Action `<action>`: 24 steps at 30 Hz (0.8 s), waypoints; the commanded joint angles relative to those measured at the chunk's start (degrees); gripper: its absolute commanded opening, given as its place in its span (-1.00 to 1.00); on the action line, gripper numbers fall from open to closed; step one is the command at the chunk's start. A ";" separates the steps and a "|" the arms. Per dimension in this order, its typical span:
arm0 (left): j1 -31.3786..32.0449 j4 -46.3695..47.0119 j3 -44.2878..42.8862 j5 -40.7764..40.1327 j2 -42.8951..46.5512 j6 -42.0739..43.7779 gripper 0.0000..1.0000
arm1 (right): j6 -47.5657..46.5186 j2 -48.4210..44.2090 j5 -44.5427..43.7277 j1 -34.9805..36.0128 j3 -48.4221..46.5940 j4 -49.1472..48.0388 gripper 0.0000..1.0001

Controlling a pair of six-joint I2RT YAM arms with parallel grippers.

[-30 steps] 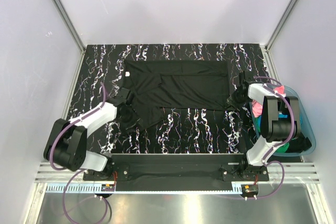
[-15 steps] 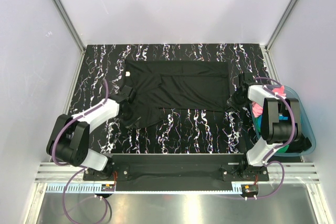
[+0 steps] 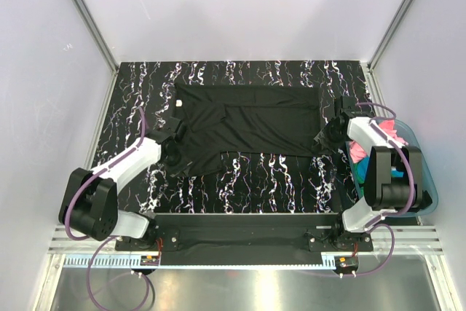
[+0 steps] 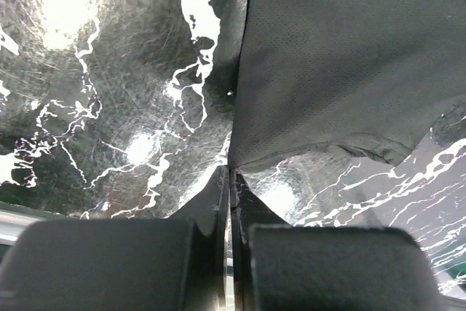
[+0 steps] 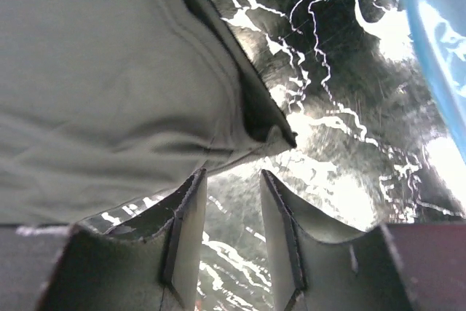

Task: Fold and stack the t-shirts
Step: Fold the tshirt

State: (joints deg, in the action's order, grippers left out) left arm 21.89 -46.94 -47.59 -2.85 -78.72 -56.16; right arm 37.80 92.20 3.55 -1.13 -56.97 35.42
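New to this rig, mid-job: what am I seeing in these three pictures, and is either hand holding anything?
Two robot arms sit at the near edge of a black white-veined table. One picture looks down from above; the other two come from wrist cameras. A large black cloth t-shirt lies spread on it; a translucent teal plastic tub with pink cloth stands at right. The left hand is shut on the shirt's near-left corner, it seems. The right hand is open and empty, just short of the near-right corner.
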 commanded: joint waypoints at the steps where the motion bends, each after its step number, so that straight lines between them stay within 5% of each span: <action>1: 0.26 -0.79 -2.50 -1.54 1.20 0.79 -1.00 | 2.36 -3.43 -2.49 0.25 -2.01 2.55 -0.14; 14: 0.17 -2.46 -4.88 -2.33 2.25 2.11 -1.00 | 6.14 -2.47 -3.73 0.42 1.07 -0.87 -0.11; 24: 0.17 -2.37 -6.02 -1.98 2.17 2.72 -1.00 | 8.25 -3.17 -5.66 2.71 4.93 -2.55 -0.38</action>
State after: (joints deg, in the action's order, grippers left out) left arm 21.89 -49.74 -50.59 -3.68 -78.35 -54.33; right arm 44.62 90.65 0.36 0.64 -52.95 34.24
